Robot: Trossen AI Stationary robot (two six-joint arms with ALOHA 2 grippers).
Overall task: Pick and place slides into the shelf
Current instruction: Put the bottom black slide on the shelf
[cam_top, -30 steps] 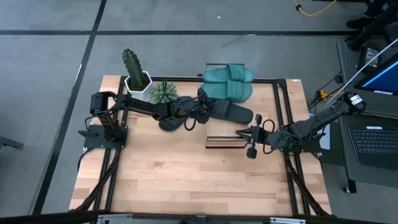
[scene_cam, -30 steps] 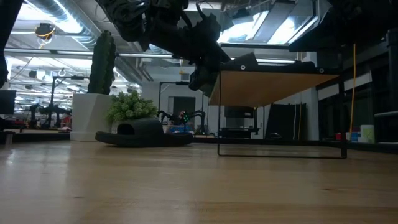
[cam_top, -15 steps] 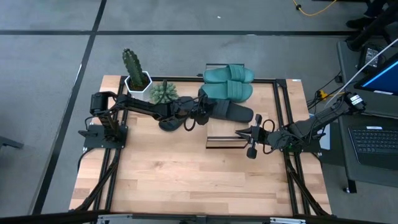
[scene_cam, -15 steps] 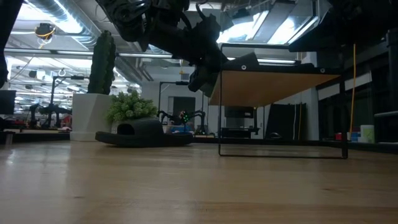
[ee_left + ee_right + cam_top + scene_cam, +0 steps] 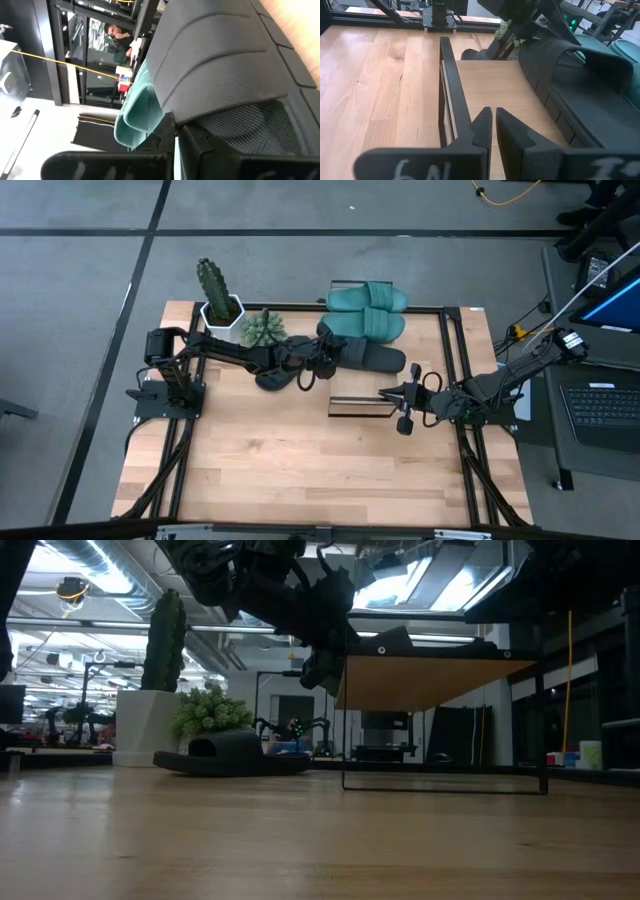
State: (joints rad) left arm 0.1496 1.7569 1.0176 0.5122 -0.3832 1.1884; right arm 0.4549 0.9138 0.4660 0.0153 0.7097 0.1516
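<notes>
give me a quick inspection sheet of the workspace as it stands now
surface: butcher-block table, front half bare
job's things: two teal slides and one black slide on the shelf; another black slide on the table
clutter: cactus pot and small green plant at the back left
grippers: left gripper shut on the black slide on the shelf; right gripper shut and empty beside the shelf's frame
cables: yellow cable on the floor
surroundings: laptop to the right

Black slide (image 5: 235,65) close up, teal slide (image 5: 137,107) just beyond.
</notes>
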